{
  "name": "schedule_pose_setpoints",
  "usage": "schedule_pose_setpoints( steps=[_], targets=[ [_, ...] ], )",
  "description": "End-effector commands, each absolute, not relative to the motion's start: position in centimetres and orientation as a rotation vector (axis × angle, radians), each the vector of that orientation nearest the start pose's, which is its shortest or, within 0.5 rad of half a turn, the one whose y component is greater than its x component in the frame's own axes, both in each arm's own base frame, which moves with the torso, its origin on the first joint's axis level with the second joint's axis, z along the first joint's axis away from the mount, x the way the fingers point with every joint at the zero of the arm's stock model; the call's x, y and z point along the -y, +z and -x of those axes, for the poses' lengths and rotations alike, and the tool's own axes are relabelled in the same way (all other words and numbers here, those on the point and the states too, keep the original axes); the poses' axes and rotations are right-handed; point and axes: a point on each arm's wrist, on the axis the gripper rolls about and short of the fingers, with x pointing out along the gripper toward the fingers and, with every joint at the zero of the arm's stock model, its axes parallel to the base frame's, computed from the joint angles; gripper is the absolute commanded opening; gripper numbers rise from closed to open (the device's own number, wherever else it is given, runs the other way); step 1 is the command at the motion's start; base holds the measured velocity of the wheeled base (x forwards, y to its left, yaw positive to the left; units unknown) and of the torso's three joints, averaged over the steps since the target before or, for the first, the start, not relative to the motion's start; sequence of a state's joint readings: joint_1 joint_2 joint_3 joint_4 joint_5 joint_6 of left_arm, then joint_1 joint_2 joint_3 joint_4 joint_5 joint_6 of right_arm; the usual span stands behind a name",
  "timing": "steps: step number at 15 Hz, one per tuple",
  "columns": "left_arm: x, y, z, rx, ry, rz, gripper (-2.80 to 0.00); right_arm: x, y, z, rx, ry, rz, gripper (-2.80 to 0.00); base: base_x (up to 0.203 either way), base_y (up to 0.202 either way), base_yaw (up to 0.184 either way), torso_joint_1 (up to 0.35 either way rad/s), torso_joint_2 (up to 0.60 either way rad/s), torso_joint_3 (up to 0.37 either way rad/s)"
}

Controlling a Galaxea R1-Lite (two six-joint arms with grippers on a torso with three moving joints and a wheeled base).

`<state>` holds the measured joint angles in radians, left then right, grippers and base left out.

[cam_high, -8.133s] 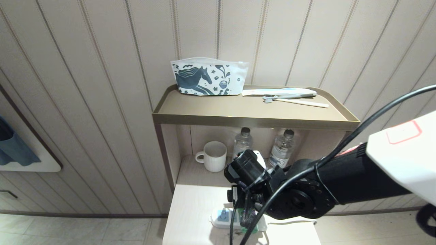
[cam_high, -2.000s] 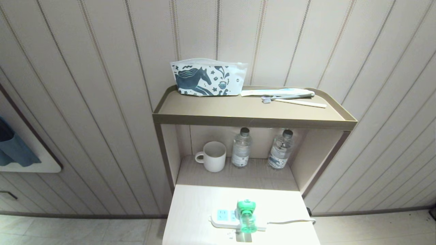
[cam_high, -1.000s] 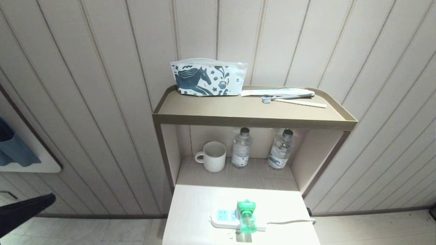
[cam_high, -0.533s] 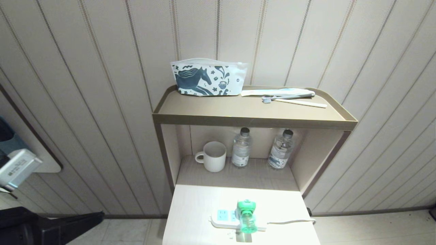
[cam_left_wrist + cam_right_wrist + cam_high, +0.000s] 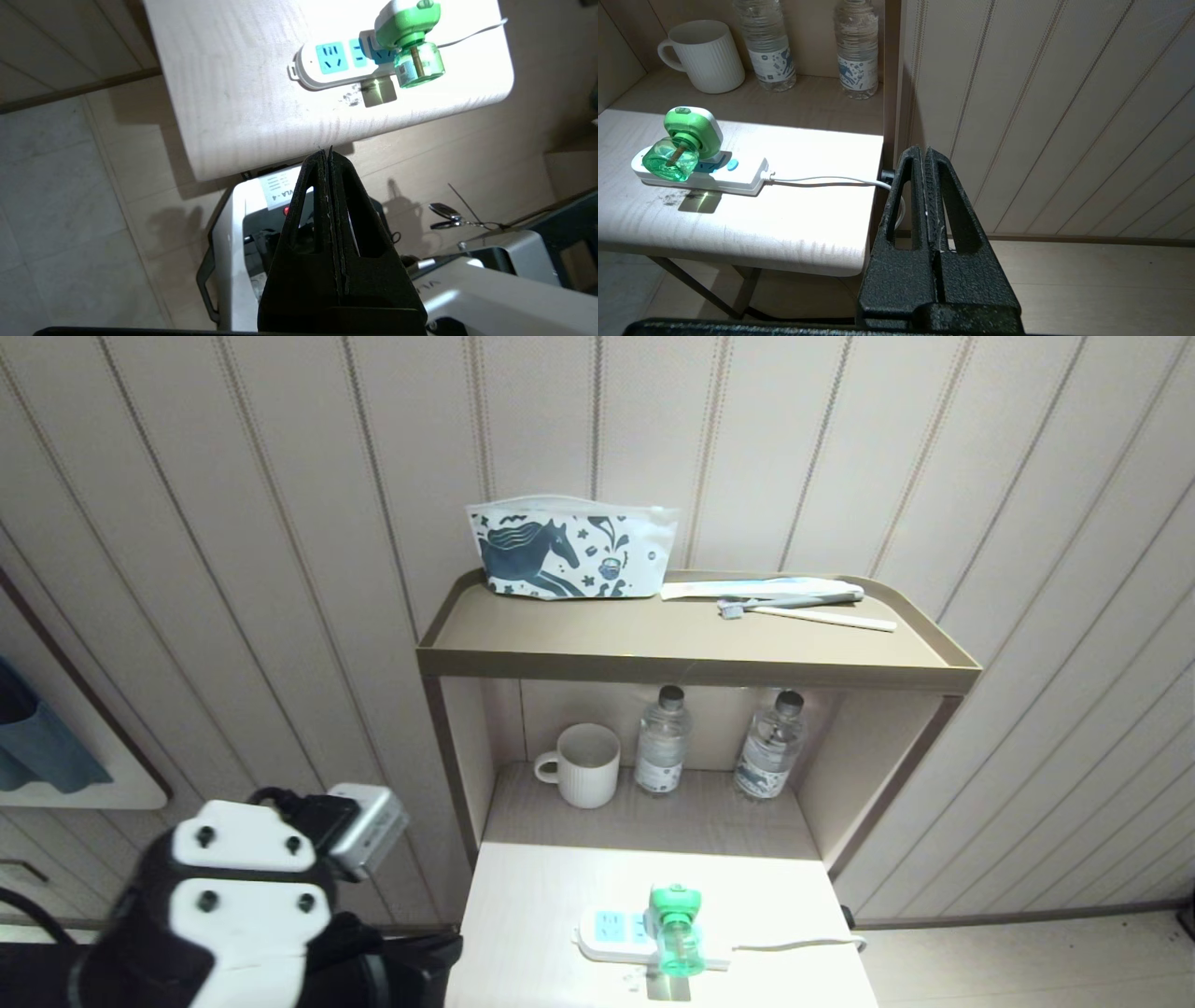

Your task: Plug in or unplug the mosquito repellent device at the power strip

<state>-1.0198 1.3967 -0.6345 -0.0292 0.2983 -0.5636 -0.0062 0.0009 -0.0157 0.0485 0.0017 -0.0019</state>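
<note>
The mosquito repellent device (image 5: pixel 674 919), green-topped with a green liquid bottle, sits plugged into the white power strip (image 5: pixel 607 934) near the front of the low white table (image 5: pixel 532 915). In the left wrist view the device (image 5: pixel 409 37) and strip (image 5: pixel 327 65) lie well ahead of my left gripper (image 5: pixel 325 151), which is shut and empty and hangs off the table's front left corner. My left arm (image 5: pixel 245 896) shows at the lower left of the head view. My right gripper (image 5: pixel 923 150) is shut and empty, beside the table's right edge, far from the device (image 5: pixel 682 140).
A white mug (image 5: pixel 583 763) and two water bottles (image 5: pixel 662 739) stand in the recess behind the table. The shelf (image 5: pixel 691 644) above holds a horse-print pouch (image 5: pixel 569 553) and toothbrushes (image 5: pixel 803 609). The strip's cord (image 5: pixel 822 179) runs off the table's right edge. My base (image 5: pixel 243 242) stands below.
My left arm has swung up into the lower left of the head view. The device and strip have not moved.
</note>
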Motion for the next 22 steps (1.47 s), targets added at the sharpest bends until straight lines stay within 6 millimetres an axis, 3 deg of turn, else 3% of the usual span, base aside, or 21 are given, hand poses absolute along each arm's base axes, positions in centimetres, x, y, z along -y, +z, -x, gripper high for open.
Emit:
schedule_pose_setpoints(
  steps=[1, 3, 7, 10, 22],
  targets=[
    [20.6, 11.8, -12.7, -0.83, -0.481, -0.037, -2.8, 0.0, 7.5, 2.4, -0.035, -0.003, 0.003, -2.8, 0.0, 0.0, 0.0, 0.0, 0.0, 0.0],
    [22.8, 10.1, -13.1, -0.812, -0.533, -0.102, -2.8, 0.0, 7.5, 2.4, -0.035, -0.003, 0.004, -2.8, 0.0, 0.0, 0.0, 0.0, 0.0, 0.0],
    [26.0, 8.9, -14.5, -0.781, -0.601, -0.158, -2.8, 0.0, 7.5, 2.4, -0.034, -0.003, 0.009, -2.8, 0.0, 0.0, 0.0, 0.0, 0.0, 0.0],
    [27.8, 5.7, -15.6, -0.834, -0.593, -0.209, -2.8, 0.0, 7.5, 2.4, -0.034, -0.003, 0.009, -2.8, 0.0, 0.0, 0.0, 0.0, 0.0, 0.0],
    [29.9, 0.6, -19.4, -0.768, -0.579, -0.303, -2.8, 0.0, 7.5, 2.4, -0.032, -0.003, 0.004, -2.8, 0.0, 0.0, 0.0, 0.0, 0.0, 0.0]
  ],
)
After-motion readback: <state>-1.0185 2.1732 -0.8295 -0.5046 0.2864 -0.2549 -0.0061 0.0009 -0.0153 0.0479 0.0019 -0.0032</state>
